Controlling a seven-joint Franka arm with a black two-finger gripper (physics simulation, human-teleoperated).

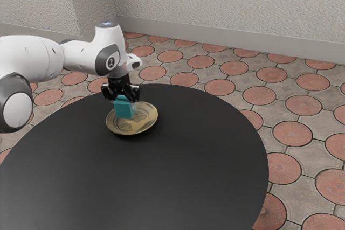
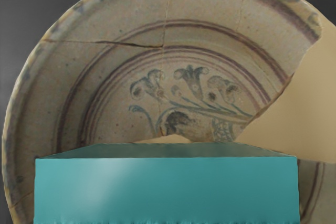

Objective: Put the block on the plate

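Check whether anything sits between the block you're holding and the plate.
Nothing visible does. The block is in my gripper, over the plate, and I see no other object on the plate's visible part. The patch directly behind the block is hidden, and I can't tell whether any gap remains.

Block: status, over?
Pincer shut on teal block. Block over plate, contact unclear. No obstruction seen between them.
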